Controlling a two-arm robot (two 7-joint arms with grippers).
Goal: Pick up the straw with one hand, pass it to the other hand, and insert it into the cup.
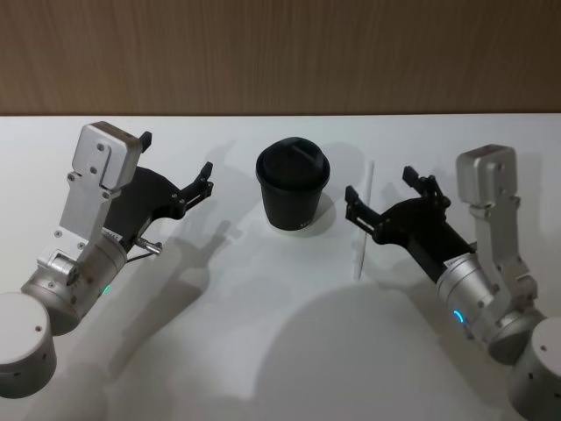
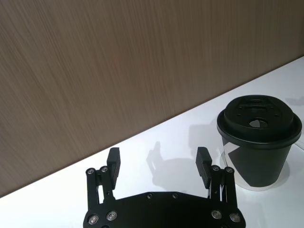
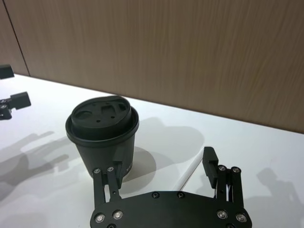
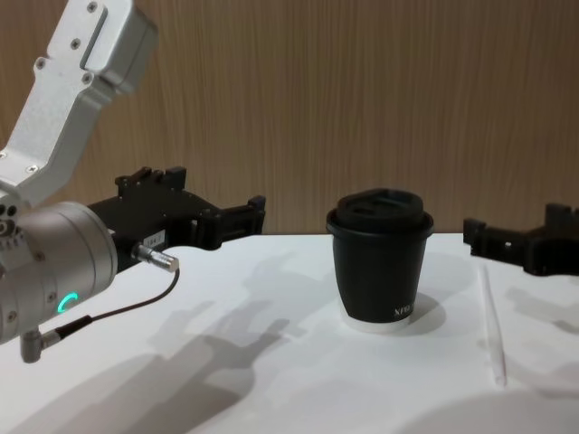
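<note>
The black lidded cup (image 1: 294,189) stands upright mid-table, also in the chest view (image 4: 380,262). Flat on the table to its right lies the white straw (image 1: 365,224), pointing away from me. My right gripper (image 1: 379,184) is open and hovers low over the straw's middle. In the right wrist view the straw (image 3: 190,168) runs between the open jaws of the right gripper (image 3: 161,166), with the cup (image 3: 102,133) just beyond one finger. My left gripper (image 1: 175,156) is open and holds nothing, raised to the left of the cup. The left wrist view shows the left gripper (image 2: 158,159) and the cup (image 2: 259,142).
The white table (image 1: 263,351) ends at a brown wood-grain wall (image 1: 280,53) close behind the cup. A black cable with a silver plug (image 4: 154,258) hangs from the left wrist.
</note>
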